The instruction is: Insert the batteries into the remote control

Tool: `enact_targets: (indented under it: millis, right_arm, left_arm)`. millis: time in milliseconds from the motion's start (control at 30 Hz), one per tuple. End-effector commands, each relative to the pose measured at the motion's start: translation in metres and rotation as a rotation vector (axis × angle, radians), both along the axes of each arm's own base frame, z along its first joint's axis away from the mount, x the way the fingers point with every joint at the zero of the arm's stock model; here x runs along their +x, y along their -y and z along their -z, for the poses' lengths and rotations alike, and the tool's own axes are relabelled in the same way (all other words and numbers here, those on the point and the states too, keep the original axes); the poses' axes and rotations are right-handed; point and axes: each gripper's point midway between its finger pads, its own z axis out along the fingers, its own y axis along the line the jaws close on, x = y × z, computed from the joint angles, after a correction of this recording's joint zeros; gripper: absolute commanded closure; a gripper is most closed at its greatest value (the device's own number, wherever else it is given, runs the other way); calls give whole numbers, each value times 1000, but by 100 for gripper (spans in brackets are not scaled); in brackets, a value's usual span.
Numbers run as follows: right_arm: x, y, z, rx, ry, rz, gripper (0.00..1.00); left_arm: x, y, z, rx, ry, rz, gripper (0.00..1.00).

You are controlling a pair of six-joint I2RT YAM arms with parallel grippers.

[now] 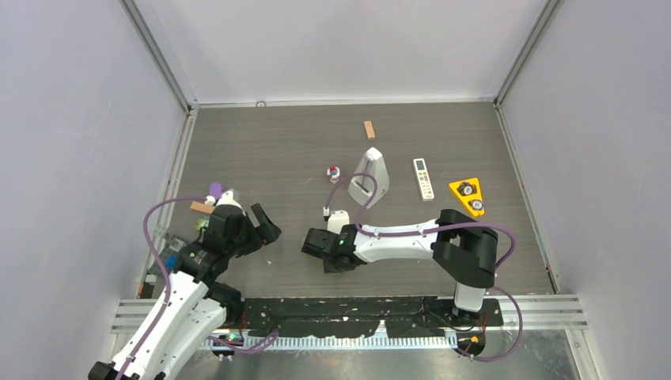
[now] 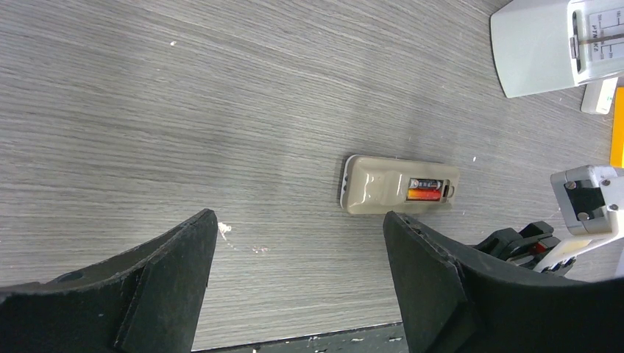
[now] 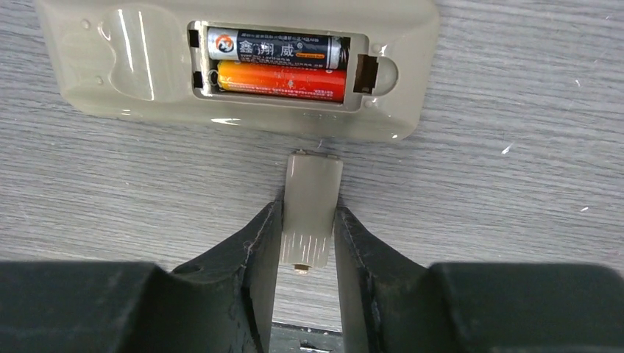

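Note:
The remote control (image 3: 235,66) lies grey-brown side up with its battery bay uncovered. Two batteries sit side by side in the bay, one black (image 3: 272,48) and one orange-red (image 3: 283,81). My right gripper (image 3: 309,213) is shut on the small pale cover (image 3: 312,198), whose front edge is just short of the remote's near long edge. In the left wrist view the remote (image 2: 383,187) lies ahead of my left gripper (image 2: 298,220), which is open and empty above bare table. In the top view the left gripper (image 1: 265,226) and right gripper (image 1: 312,241) are close together; I cannot make out the remote there.
A grey pyramid-shaped metronome (image 1: 369,178) stands behind the right gripper. A short white remote with buttons (image 1: 424,178) and a yellow triangle (image 1: 468,196) lie to its right. A small wooden block (image 1: 369,129) and a small red-and-white object (image 1: 333,172) lie further back. A purple item (image 1: 215,190) is at the left.

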Motion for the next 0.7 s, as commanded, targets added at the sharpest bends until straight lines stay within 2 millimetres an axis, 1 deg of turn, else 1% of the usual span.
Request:
enact_targets:
  millis: [0, 33, 133, 233, 333, 367, 467, 500, 533, 633, 667]
  right_arm:
    - [3, 8, 11, -38, 22, 32, 66]
    - [3, 9, 11, -45, 26, 23, 69]
    - [6, 14, 8, -74, 55, -16, 72]
    - [11, 12, 0, -76, 109, -68, 77]
    - [15, 8, -15, -58, 165, -154, 78]
    - [17, 5, -23, -32, 192, -169, 79]
    - [20, -1, -38, 6, 262, -306, 80]
    - [19, -5, -45, 51, 280, -336, 80]
    - [19, -4, -48, 47, 301, -393, 81]
    - [14, -12, -64, 122, 345, -511, 82]
    - [13, -11, -65, 119, 356, -557, 84]
  left_arm:
    - [3, 4, -13, -19, 35, 18, 15]
    - [3, 5, -13, -25, 33, 23, 15]
    - [3, 8, -12, -37, 34, 37, 15]
    - [-2, 20, -11, -81, 28, 98, 15]
    - [-7, 32, -9, -126, 23, 160, 15]
    - [-9, 36, -9, -144, 16, 181, 15]
    - [-16, 53, -8, -213, -1, 269, 16]
    - [-18, 61, -10, -247, -1, 308, 16]
    - [-23, 71, -12, -295, -9, 363, 17]
    - [-30, 96, -22, -422, 1, 502, 20]
    - [-31, 102, -27, -457, 7, 540, 21]
